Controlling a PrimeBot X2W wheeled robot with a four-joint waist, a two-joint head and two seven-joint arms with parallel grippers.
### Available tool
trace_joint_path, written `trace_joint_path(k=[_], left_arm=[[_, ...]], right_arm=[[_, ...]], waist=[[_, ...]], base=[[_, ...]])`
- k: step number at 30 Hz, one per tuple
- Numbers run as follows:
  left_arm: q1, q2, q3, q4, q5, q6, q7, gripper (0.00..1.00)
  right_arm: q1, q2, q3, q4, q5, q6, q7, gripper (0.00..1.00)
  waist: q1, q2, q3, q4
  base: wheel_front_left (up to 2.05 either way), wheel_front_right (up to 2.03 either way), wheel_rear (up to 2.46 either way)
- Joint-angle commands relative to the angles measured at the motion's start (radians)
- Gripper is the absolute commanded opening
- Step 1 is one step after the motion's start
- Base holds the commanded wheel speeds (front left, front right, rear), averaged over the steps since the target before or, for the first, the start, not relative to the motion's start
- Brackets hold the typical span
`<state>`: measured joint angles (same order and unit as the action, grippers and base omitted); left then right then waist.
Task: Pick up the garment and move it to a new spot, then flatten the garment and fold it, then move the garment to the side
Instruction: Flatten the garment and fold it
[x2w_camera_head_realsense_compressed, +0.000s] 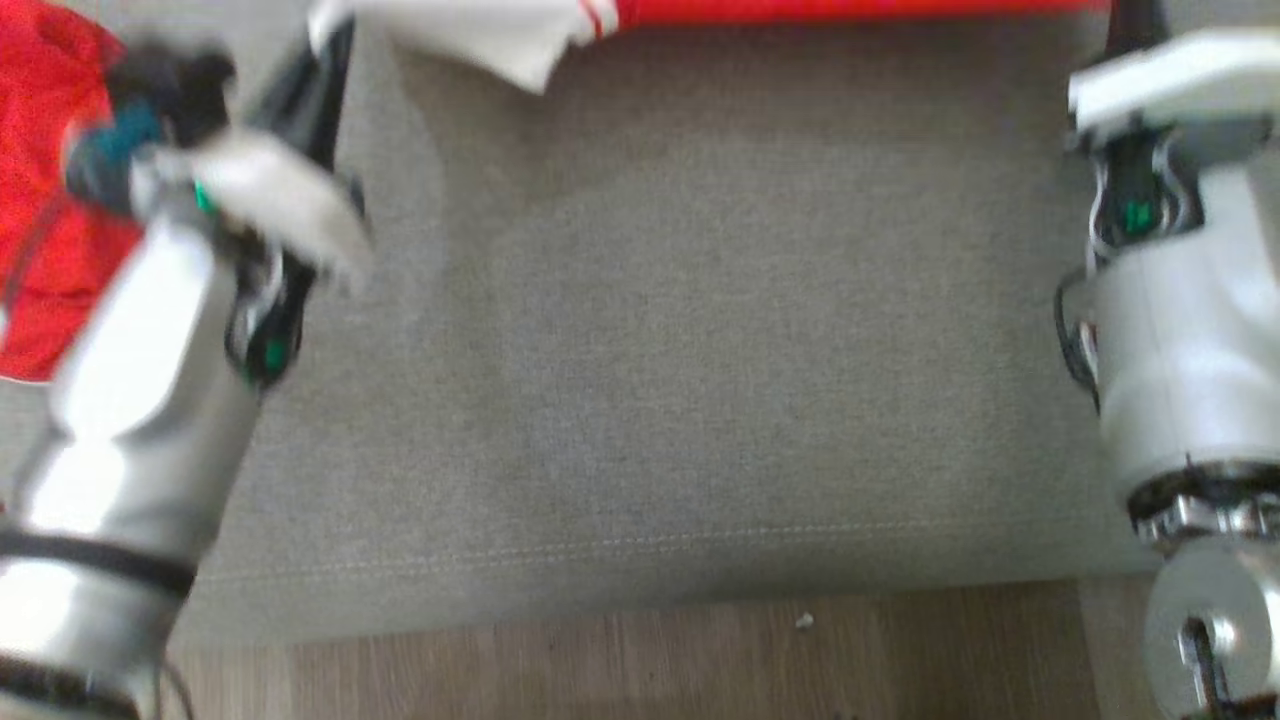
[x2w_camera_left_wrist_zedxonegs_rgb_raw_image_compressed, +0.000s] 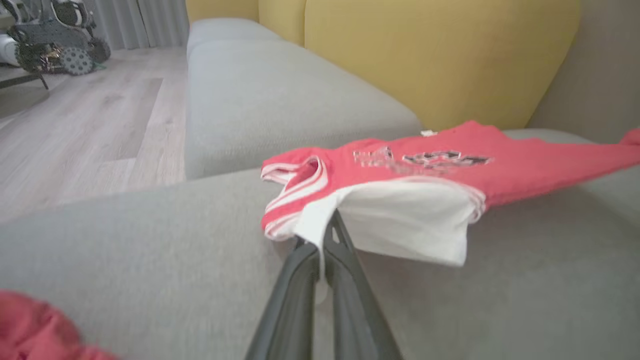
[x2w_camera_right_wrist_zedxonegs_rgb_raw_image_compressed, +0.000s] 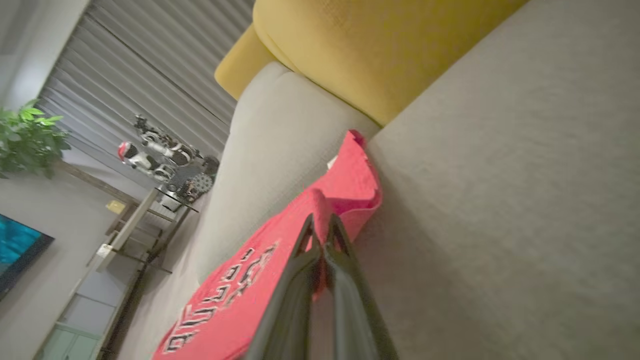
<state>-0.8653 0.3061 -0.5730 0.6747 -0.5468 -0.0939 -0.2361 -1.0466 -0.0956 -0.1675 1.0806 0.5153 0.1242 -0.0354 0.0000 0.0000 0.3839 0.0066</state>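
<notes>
The red-and-white garment (x2w_camera_left_wrist_zedxonegs_rgb_raw_image_compressed: 425, 165) stretches across the upper middle of the left wrist frame, over the grey sofa seat (x2w_camera_left_wrist_zedxonegs_rgb_raw_image_compressed: 150, 250). The left pincer (x2w_camera_left_wrist_zedxonegs_rgb_raw_image_compressed: 327, 222) is clamped on its white panel. The right pincer (x2w_camera_right_wrist_zedxonegs_rgb_raw_image_compressed: 320, 227), at the centre of its own frame, is clamped on a red edge.

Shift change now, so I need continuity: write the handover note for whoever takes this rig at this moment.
Left tool: shut on the garment, at a corner of its white panel.
Right tool: shut on the garment's red edge.
Garment: stretched between both tools, apparently lifted off the grey sofa seat, near the yellow back cushion.
Done: pickup.
Left: lay it at the new spot, flatten, fold, move aside.
Note: another red cloth lies at the robot's left.
</notes>
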Motion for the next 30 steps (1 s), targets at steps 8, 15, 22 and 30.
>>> trace_joint_path(k=[8,15,22,30], left_arm=[[0.172,0.117,-0.045,-0.054,-0.016,-0.027,0.032,0.00],[0.294,0.180,-0.143,-0.149,-0.076,-0.036,0.115,0.00],[0.383,0.292,-0.262,-0.333,-0.252,-0.037,0.194,0.00],[0.439,0.403,-0.339,-0.472,-0.407,-0.037,0.246,0.00]], right_arm=[[0.100,-0.043,0.071,0.025,-0.014,0.007,0.067,0.00],[0.165,-0.093,0.113,0.047,-0.029,0.007,0.107,0.00],[0.218,-0.140,0.162,0.061,-0.036,0.007,0.167,0.00],[0.262,-0.186,0.238,0.065,-0.046,0.007,0.285,0.00]], waist=[[0.0000,0.0000,-0.132,0.016],[0.0000,0.0000,-0.191,0.035],[0.0000,0.0000,-0.241,0.036],[0.0000,0.0000,-0.285,0.022]], base=[[0.00,0.00,0.00],[0.00,0.00,0.00],[0.00,0.00,0.00],[0.00,0.00,0.00]])
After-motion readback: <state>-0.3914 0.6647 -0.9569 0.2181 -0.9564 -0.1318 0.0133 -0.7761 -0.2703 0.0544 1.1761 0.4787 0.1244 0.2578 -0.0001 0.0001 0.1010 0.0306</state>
